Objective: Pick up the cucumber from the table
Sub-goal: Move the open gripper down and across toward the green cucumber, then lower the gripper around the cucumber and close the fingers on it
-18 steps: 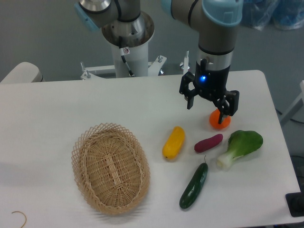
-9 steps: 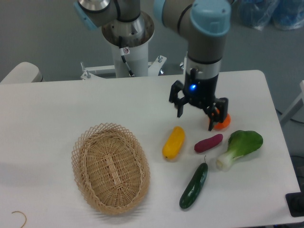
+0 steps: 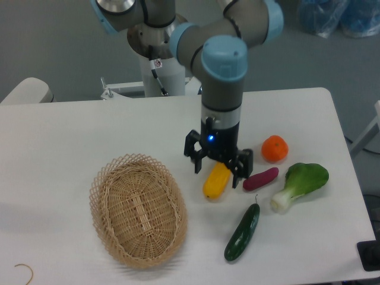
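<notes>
The cucumber point(image 3: 242, 232) lies on the white worktop point(image 3: 71, 136) at the lower right of the frame, its long axis tilted from lower left to upper right, stem tip pointing up. The tool point(image 3: 218, 168) hangs with its 2 fingers spread and empty, just over the upper end of the yellow vegetable point(image 3: 217, 180), so the cucumber sits below and slightly right of it in the picture. Against the frame 0.5 s ago, the tool has swung down and left, away from the orange point(image 3: 275, 148), and closer to the cucumber.
</notes>
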Motion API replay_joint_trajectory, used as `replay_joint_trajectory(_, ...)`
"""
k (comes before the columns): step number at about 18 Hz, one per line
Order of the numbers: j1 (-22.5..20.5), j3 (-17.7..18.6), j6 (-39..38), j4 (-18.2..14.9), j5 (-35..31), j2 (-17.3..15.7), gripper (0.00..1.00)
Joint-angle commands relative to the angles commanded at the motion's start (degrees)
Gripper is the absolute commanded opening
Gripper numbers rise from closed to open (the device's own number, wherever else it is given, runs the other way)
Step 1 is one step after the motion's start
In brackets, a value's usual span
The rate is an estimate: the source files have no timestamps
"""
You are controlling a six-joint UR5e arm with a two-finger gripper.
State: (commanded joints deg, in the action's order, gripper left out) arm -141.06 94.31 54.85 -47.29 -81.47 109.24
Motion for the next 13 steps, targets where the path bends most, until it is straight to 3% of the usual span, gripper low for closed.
replay_joint_trajectory(4,2.0,-6.0,-0.3,0.0,-6.6,6.6,1.00)
replay_joint_trajectory(8,1.9,-11.9,-0.9,0.1,-7.4,13.5,1.00)
replay_joint_trajectory(13,-0.2,-14.3,2.5,0.6,-7.4,17.8,1.00)
